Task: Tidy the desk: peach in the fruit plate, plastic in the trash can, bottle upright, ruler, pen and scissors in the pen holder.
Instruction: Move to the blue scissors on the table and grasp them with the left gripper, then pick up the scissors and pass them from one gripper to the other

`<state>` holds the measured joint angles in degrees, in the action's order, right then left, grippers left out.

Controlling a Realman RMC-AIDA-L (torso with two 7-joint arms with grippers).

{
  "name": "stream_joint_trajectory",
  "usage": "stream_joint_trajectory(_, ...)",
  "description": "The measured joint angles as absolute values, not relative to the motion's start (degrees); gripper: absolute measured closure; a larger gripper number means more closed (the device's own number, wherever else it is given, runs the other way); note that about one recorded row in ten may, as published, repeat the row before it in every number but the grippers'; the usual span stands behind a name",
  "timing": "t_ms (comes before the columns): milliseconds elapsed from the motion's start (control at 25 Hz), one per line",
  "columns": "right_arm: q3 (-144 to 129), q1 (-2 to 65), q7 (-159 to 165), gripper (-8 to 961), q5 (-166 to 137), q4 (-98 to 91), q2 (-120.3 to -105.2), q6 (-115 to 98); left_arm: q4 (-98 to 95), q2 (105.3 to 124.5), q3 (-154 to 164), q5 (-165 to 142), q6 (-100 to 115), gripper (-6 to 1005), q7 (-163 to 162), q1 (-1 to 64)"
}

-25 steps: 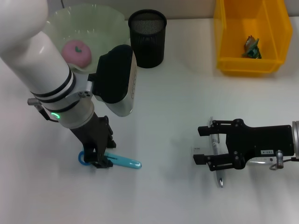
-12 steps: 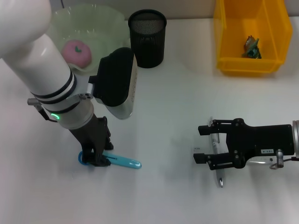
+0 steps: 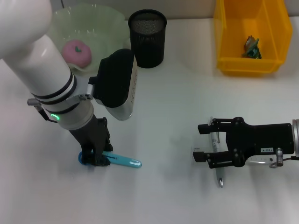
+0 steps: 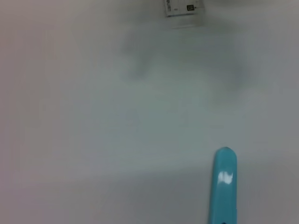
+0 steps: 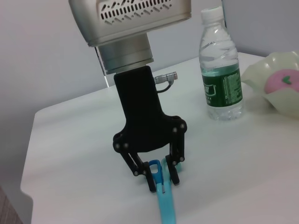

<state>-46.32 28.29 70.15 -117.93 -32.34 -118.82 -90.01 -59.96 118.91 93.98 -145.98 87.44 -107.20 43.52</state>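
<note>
My left gripper [image 3: 96,162] is down on the table at the handle end of the blue scissors [image 3: 122,161], and from the right wrist view my fingers [image 5: 152,179] straddle the handle loops with only a narrow gap. They look pressed against the plastic, though I can't be sure the grip is fully made. The closed blades lie flat, pointing away from my fingers toward the table's middle.

To do this step well, I want the pinch firm on the handle before I lift, since the long blade end will try to swing down once it leaves the table. I would rise straight up, let the scissors hang tip-down, then carry them to the black mesh pen holder [image 3: 147,38], which stands at the far side next to the fruit plate [image 3: 96,28]. The tip should go in first, lowered well inside the rim before I let go, so the holder does not tip.

My right gripper [image 3: 210,148] hovers low over the pen [image 3: 218,161] on the right side of the table, its jaws spread wide and both reaching across above the barrel, not yet closed on it.

The peach [image 3: 77,51] already sits in the fruit plate, the bottle [image 5: 222,74] stands upright, and a crumpled piece of plastic [image 3: 252,46] lies in the yellow bin [image 3: 224,42]. I can see part of the clear ruler on the table under my right gripper.
</note>
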Motion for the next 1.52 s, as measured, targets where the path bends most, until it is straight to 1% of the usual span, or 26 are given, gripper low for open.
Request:
stream_joint_trajectory(440,-46.31,28.30,70.22,161,-117.85,-32.34,-118.82,-89.93,-59.77,118.99,95.26,-145.96,86.49,685,-107.19,43.46)
stream_joint_trajectory(760,-46.22,28.30,70.22,161,-117.85,-32.39,-118.82,-89.89,-61.40,118.99,95.03,-145.72,86.54,736,-107.36,42.76)
stream_joint_trajectory(960,-43.86,27.94,70.22,161,-117.76,-32.59,-118.68,-90.54,-65.83,118.90,90.58,-144.18,87.62,749,-107.43,40.82)
stream_joint_trajectory(1120,-38.31,27.03,69.57,161,-117.72,-32.63,-118.39,-92.16,-68.08,118.55,81.87,-135.68,88.92,749,-106.45,38.69)
stream_joint_trajectory(1240,-34.97,26.14,67.54,161,-117.69,-32.67,-118.34,-93.18,-65.68,118.56,74.46,-128.59,88.98,748,-105.19,37.44)
stream_joint_trajectory(1280,-33.92,25.88,66.60,161,-117.66,-32.68,-118.38,-93.38,-61.86,118.55,69.84,-123.02,88.82,748,-104.30,37.09)
stream_joint_trajectory(1360,-32.31,25.37,64.66,161,-117.63,-32.58,-118.70,-93.50,-60.38,118.55,68.19,-121.01,88.80,748,-103.98,37.04)
stream_joint_trajectory(1520,-31.36,24.98,61.24,161,-116.77,-31.43,-118.99,-93.54,-50.75,118.42,60.35,-111.50,88.87,749,-101.21,37.18)
